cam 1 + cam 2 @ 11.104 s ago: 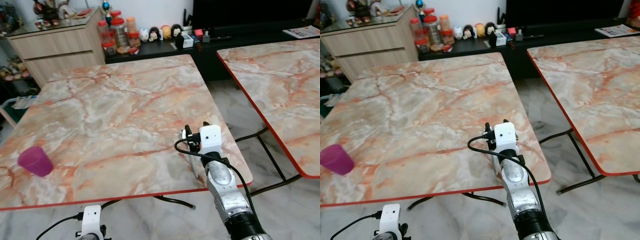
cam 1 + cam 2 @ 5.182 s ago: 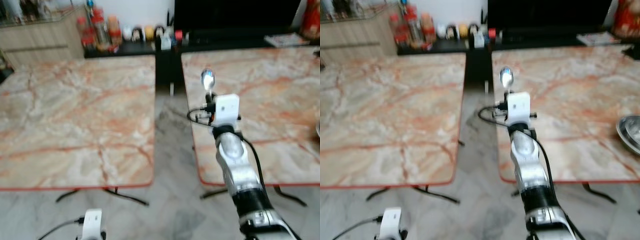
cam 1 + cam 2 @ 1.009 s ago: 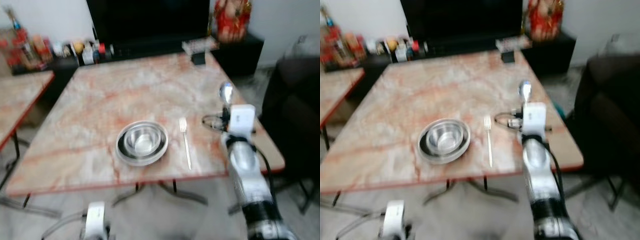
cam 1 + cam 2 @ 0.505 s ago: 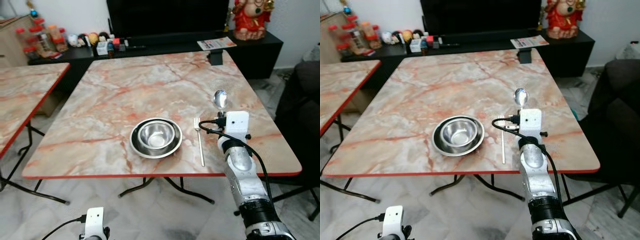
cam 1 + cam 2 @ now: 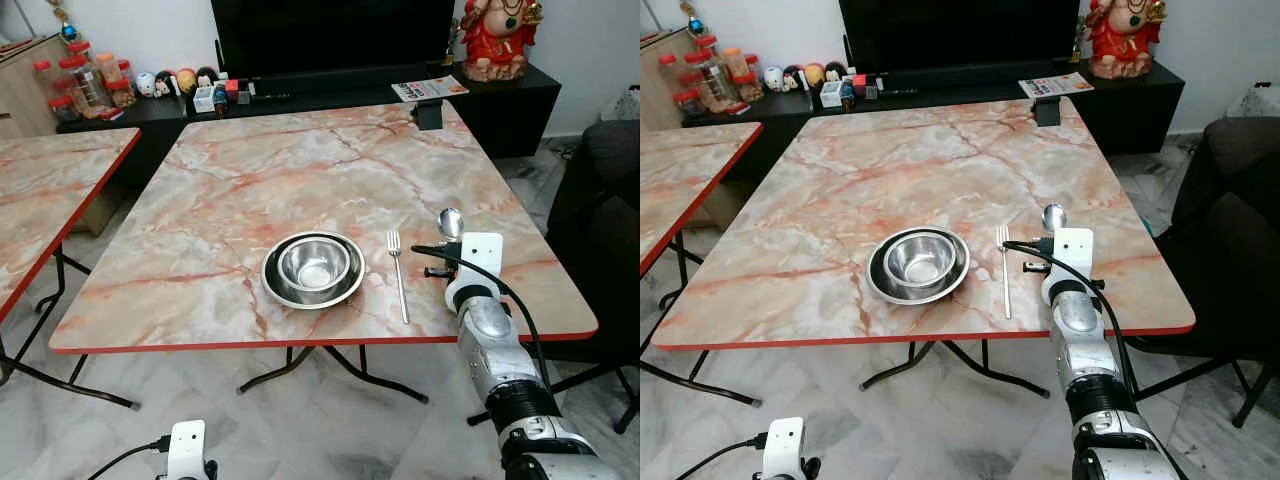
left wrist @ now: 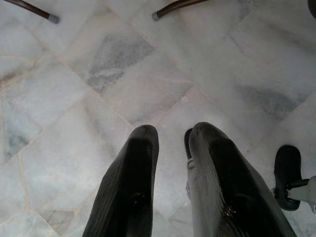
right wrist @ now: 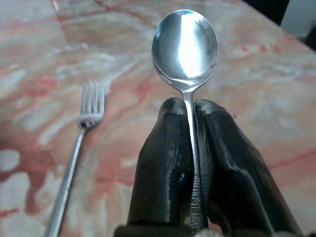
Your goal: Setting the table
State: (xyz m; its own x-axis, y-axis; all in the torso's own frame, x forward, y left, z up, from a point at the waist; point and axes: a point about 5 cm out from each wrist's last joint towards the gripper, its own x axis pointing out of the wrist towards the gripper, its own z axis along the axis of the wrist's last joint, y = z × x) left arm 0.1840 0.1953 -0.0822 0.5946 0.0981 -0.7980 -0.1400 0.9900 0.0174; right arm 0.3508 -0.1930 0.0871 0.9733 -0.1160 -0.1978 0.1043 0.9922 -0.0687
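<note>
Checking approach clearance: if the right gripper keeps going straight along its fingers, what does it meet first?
Probably bare tabletop. The right gripper, shut on the spoon, points across the table, right of the fork; nothing else stands ahead. Depth is uncertain.

A square table with a peach-and-cream marble-patterned top and red edging point(image 5: 250, 190) is standing on black folding metal legs point(image 5: 300, 365) over a pale grey marble-tiled floor point(image 5: 300, 430). A second table of the same pattern point(image 5: 40, 200) is sitting well apart across a gap. A long black low cabinet point(image 5: 330, 100) is running along the white wall point(image 5: 130, 30), carrying a large black screen point(image 5: 335, 35), small figurines point(image 5: 165, 82) and a red-and-gold statue point(image 5: 495, 30). A dark sofa point(image 5: 605, 200) is showing at the edge.
</note>
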